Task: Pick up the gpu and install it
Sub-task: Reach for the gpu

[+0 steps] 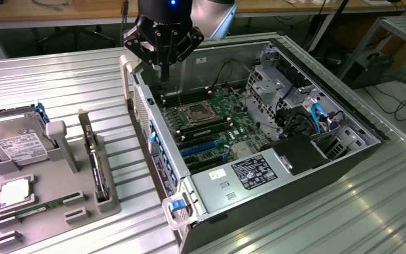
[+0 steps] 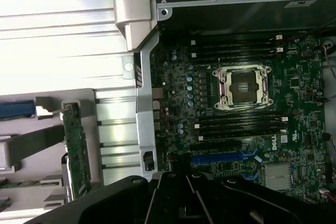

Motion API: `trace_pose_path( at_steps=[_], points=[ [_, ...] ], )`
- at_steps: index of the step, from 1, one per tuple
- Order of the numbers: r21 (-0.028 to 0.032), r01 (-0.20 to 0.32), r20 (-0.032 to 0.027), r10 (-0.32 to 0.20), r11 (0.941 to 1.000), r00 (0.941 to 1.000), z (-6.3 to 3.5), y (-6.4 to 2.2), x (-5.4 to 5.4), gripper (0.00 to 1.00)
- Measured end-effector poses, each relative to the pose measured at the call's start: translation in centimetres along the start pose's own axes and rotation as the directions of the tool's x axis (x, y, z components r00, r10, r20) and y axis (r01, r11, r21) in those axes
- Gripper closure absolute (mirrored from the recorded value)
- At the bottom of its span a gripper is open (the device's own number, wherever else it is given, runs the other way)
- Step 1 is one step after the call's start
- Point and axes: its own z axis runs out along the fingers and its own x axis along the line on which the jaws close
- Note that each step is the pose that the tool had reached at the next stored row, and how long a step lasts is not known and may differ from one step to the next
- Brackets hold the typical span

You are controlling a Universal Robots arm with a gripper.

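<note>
Black, angular fingers [image 1: 165, 67] hang pressed together with nothing between them, above the rear corner of the open computer case [image 1: 295, 211], a dark sheet-metal box lying on its side on the ribbed, shiny aluminium bench [image 1: 69, 79].

The gpu [image 1: 93, 153] is well apart from them. It is a thin dark card standing on its long edge in a slot of the matte grey moulded holder [image 1: 55, 211], just beside the case wall on the exterior view's left.

The exterior view takes in the whole holder. It also carries a silver hard drive [image 1: 16, 140] with a white label, propped upright. Inside the case it shows a grey power supply [image 1: 256, 172] with a dark label.

The wrist view looks straight down on the green motherboard [image 2: 294, 93]. It shows the square, silver-framed processor socket [image 2: 244, 87], rows of long black memory slots on either side of it, and the blue expansion slots [image 2: 220, 157]. Here the gpu [image 2: 76, 150] shows a narrow green strip dotted with small components, held between grey walls
</note>
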Motion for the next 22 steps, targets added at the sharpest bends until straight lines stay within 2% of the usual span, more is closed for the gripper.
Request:
trace_pose_path(
  at_steps=[22],
  points=[
    [0.0000, 0.000, 0.0000, 0.000, 1.0000, 1.0000, -0.02, -0.09, 0.80, 0.89]
  ],
)
